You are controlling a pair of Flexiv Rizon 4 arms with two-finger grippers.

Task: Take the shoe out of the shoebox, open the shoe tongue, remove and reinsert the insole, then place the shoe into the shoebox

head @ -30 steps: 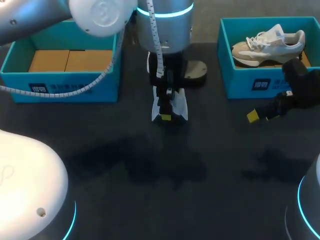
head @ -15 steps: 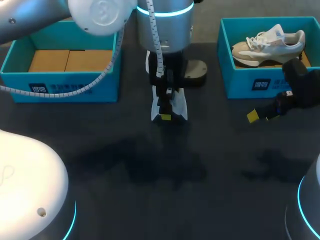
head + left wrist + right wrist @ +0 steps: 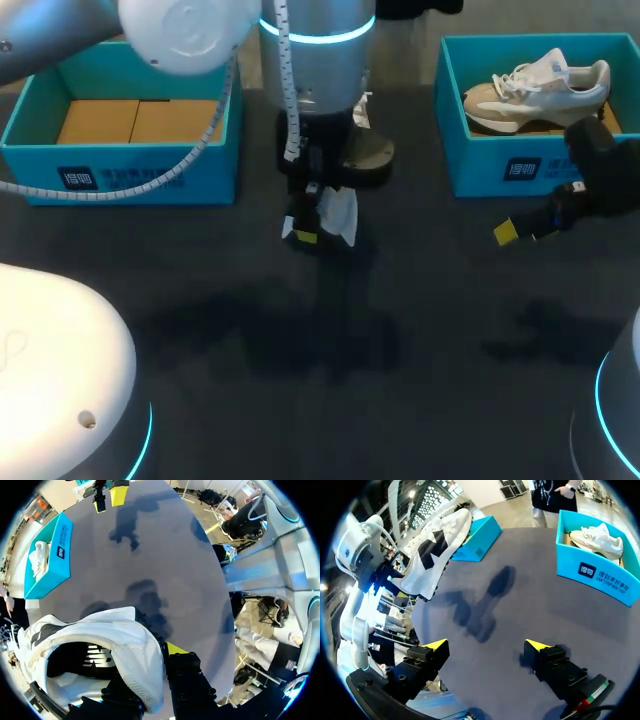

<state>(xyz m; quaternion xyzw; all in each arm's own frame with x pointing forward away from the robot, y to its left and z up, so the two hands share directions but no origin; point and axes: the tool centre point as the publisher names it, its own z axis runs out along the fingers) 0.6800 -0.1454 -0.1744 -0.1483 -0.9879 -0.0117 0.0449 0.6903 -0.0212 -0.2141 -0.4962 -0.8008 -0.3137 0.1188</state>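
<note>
While our left gripper (image 3: 308,232) clamps its collar from both sides, the white mesh shoe (image 3: 338,212) with a black side logo hangs above the table's (image 3: 300,400) middle, long axis tilted, toe raised toward the far edge, now shifted slightly leftward; our right gripper (image 3: 487,645) hovers, fingers spread apart.

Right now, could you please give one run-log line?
left claw: shut on white mesh shoe above table | right claw: open | beige shoe: in teal cardboard shoebox
</note>
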